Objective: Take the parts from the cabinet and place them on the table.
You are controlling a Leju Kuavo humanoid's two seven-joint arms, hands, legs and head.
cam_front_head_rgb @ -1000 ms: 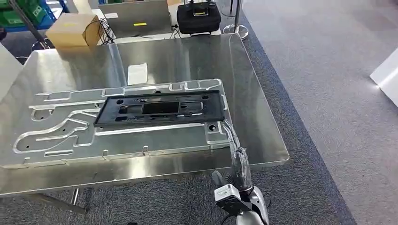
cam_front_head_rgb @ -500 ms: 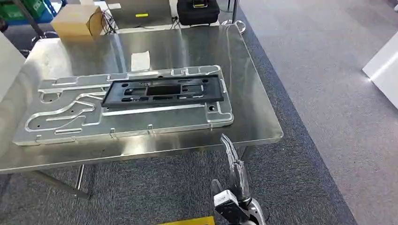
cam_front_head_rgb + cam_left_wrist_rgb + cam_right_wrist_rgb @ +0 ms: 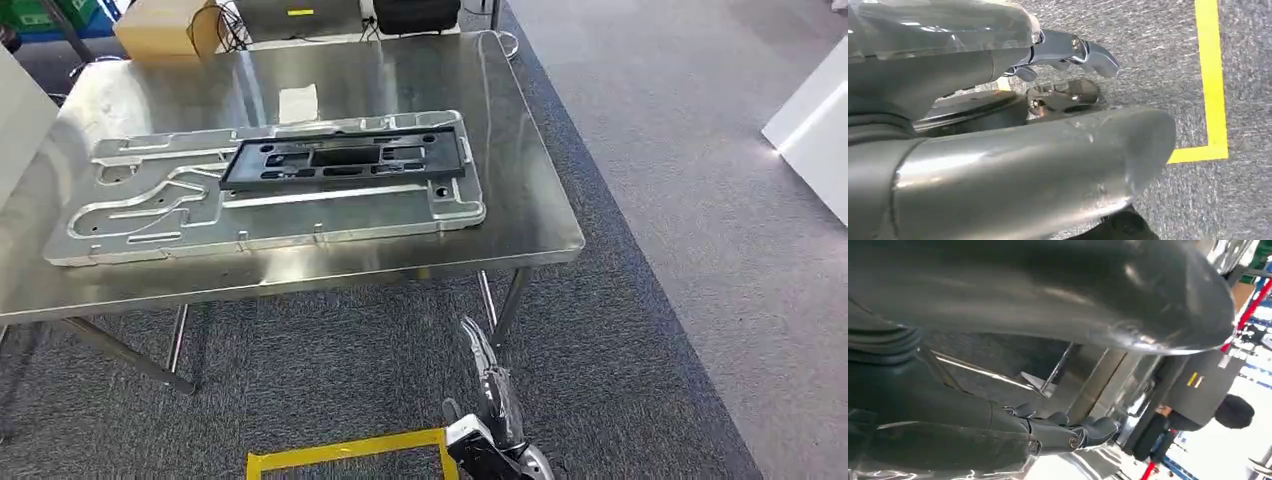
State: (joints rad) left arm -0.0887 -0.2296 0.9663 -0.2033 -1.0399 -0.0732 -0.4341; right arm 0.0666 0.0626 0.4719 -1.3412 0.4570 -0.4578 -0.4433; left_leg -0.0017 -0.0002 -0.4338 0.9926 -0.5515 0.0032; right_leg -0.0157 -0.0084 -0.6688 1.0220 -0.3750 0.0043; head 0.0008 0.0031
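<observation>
With the black part (image 3: 345,165) lying on the table (image 3: 520,215), lower your empty, loosely extended right hand (image 3: 487,375) in front of it while backing away from the table.

The right hand (image 3: 490,385) hangs low over the carpet (image 3: 640,340), in front of the table (image 3: 520,190) and below its near edge. Ahead of the hand and to its left, the plate (image 3: 300,215) lies flat on the table, and the frame (image 3: 345,162) lies on the plate's far half. Farther ahead, a box (image 3: 165,27) stands behind the table. Just left of the hand, tape (image 3: 345,452) lies on the carpet.
</observation>
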